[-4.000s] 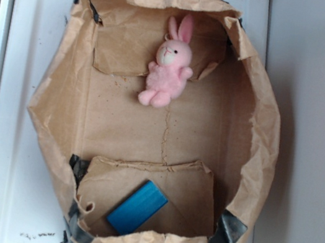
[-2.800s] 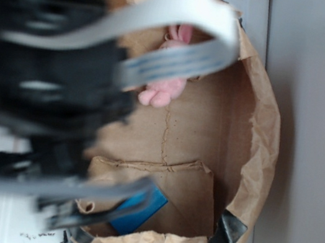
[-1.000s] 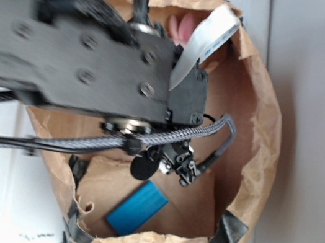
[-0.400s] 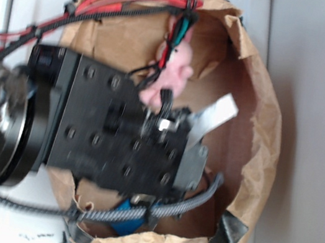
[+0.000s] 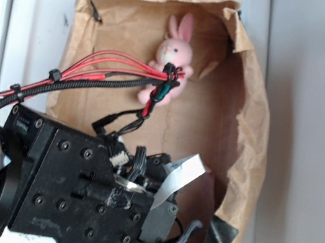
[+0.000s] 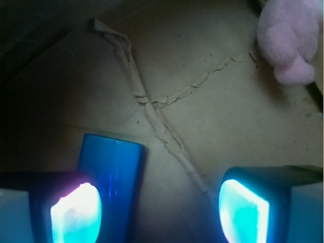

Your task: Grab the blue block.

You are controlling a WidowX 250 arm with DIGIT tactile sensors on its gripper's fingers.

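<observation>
Wrist view: gripper point(image 6: 159, 215) spread wide
Blue block point(image 6: 114, 167): flat on cardboard, under left finger point(image 6: 76, 212)
Bunny point(image 6: 291, 38): well apart

A white table point(image 5: 50, 7) carries an open brown cardboard box point(image 5: 244, 129) lined with crumpled paper.

1. The robot arm point(image 5: 85, 202) is matte black, built of boxy plates studded with dark round screws.
2. A bundle of red wires point(image 5: 96, 66) runs alongside black braided sleeving, cinched with black ties.
3. A pale grey ribbon cable point(image 5: 180, 173) loops from the housing.
4. In the wrist view, the gripper point(image 6: 159, 210) fingertips point(image 6: 76, 211) glow cyan-white.
</observation>
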